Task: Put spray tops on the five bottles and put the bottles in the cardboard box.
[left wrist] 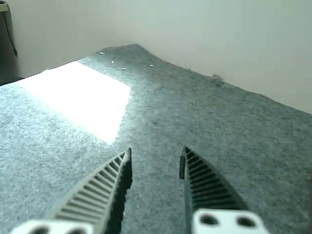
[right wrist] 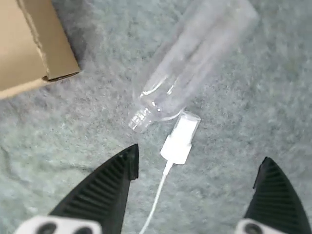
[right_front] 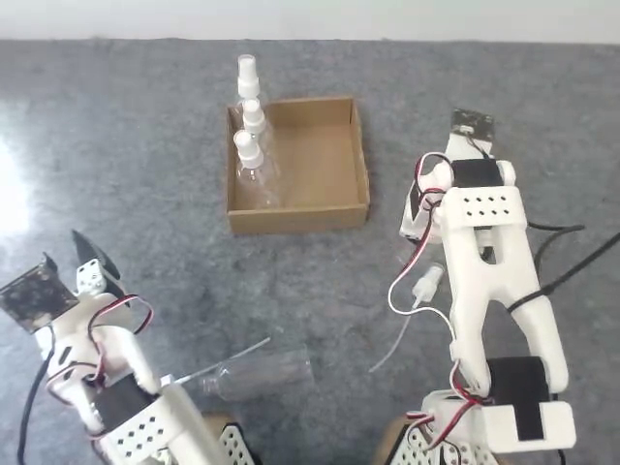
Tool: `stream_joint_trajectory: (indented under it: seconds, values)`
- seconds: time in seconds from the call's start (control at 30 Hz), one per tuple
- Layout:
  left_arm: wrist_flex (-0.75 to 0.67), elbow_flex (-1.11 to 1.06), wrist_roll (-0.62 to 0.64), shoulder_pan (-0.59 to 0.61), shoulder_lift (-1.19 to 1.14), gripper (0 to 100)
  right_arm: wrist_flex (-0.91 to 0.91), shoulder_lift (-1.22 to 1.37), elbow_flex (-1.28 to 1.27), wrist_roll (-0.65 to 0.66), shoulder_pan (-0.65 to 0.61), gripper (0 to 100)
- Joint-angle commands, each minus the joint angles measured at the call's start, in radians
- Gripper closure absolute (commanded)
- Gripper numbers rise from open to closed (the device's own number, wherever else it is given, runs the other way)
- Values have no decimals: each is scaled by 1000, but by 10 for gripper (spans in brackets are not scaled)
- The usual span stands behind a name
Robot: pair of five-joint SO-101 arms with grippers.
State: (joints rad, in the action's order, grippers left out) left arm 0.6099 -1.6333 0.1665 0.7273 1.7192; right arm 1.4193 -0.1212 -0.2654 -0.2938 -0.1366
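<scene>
Wide open and empty at the right gripper (right wrist: 200,155), hanging over a loose spray top (right wrist: 180,141).
Just beside that top, an uncapped clear bottle (right wrist: 195,58) on its side, near a corner of the cardboard box (right wrist: 29,48). Over at the left gripper (left wrist: 156,151): parted a little, holding nothing. All around, grey felt mat (right_front: 126,145), one sunlit patch (left wrist: 78,97), pale wall (left wrist: 219,39) behind. Near the left arm, a second bottle (right_front: 262,373) lying down, outline faint. Along the box's left wall, three capped bottles (right_front: 257,160); hard to tell whether the farthest is inside or behind.

Honestly can't read any text, labels or numbers here; the cardboard box (right_front: 298,219) and bottles (right_front: 258,179) look plain.
</scene>
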Motion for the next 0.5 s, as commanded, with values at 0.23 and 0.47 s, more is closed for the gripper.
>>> stream_joint_trajectory:
  seconds: [0.23,0.47]
  values:
    - [-28,8,-6,-3,18,847,-31,-67,12,592,16,667]
    - [-28,8,-6,-5,18,847,-31,-61,12,967,8,666]
